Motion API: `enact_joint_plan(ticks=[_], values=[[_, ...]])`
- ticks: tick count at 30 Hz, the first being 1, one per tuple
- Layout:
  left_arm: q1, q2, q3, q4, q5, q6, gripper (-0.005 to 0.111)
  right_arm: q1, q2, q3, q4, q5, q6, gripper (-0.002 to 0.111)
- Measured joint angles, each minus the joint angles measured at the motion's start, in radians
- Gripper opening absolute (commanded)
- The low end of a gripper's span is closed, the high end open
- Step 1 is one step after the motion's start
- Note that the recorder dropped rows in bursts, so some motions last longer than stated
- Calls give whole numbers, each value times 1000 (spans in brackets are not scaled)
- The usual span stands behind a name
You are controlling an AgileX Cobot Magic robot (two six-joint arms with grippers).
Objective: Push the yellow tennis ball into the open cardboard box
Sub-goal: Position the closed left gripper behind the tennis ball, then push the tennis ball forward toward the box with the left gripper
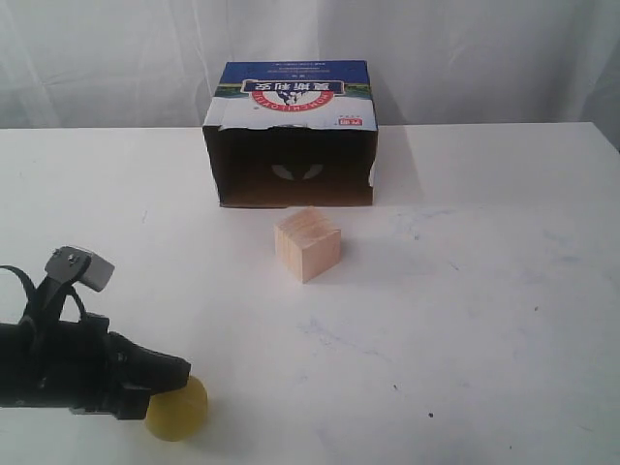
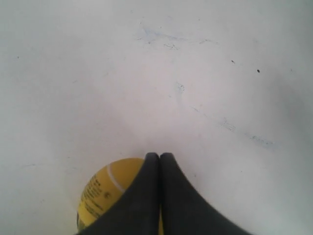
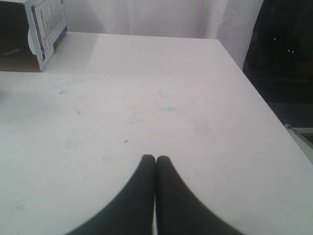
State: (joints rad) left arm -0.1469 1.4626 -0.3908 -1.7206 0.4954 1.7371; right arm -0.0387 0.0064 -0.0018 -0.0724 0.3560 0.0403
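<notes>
Yellow tennis ball | pale seam, dark print | beside left claw

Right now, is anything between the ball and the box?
Yes: the wooden cube stands in front of the box opening, roughly on the straight line from the ball. Nothing separates the left gripper from the ball.

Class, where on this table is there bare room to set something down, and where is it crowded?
Bare: the table's right side, right of the wooden cube and cardboard box; also the left stretch beside the box. Crowded: the gap between box and cube, and the near-left corner with left tool and tennis ball.
</notes>
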Motion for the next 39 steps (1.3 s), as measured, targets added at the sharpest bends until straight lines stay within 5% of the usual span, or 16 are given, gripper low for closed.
enact_joint_plan(ticks=[12,26,34,39], values=[[0,100,-42,-2,72,105,0,0,0,0,0,0,0,0],[0,155,-325,-2,-1,148,0,0,0,0,0,0,0,0],[-2,162,-319,-2,-158,132,0,0,0,0,0,0,0,0],[-2,196,-314,-2,-137,139,0,0,0,0,0,0,0,0]])
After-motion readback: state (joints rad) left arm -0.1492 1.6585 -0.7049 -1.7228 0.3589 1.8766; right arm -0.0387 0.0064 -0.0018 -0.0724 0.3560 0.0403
